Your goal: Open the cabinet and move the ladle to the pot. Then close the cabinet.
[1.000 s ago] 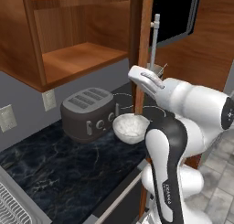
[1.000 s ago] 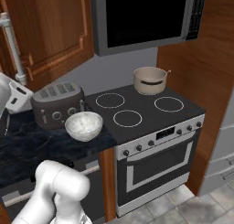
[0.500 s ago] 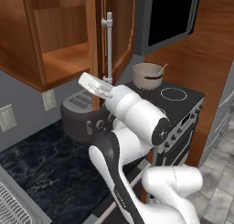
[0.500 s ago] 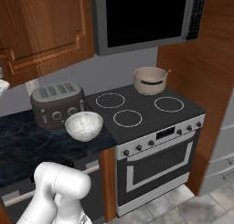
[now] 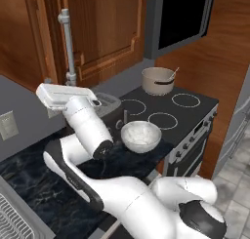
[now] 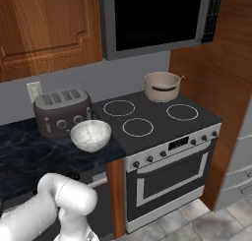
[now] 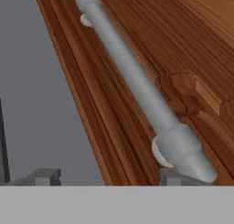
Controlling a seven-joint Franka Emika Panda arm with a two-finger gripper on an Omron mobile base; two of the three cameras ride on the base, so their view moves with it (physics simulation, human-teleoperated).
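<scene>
The reddish-brown wooden wall cabinet (image 5: 102, 33) is nearly shut. The pincer (image 7: 107, 176) stands open just below its silver bar handle (image 7: 137, 83). A thin ladle (image 5: 174, 71) rests in the beige pot (image 5: 157, 80).

Domestic kitchen, rendered. Evidence: black glass-top electric stove (image 6: 162, 119) with four ring burners, knob panel and oven door below. Black microwave (image 6: 157, 16) mounted above it. Reddish-brown raised-panel wooden wall cabinet (image 5: 105, 30) with long silver bar handle (image 5: 67, 45). Dark marbled stone surface (image 6: 24, 151) left of the stove, carrying a grey four-slot toaster (image 6: 61, 112) and a wide white speckled bowl (image 6: 90, 135). Round beige pot with dark band (image 6: 162, 86) on the stove's back burner. Wall outlet (image 6: 33, 90) on grey backsplash. Grey tiled floor (image 6: 216, 225).
</scene>
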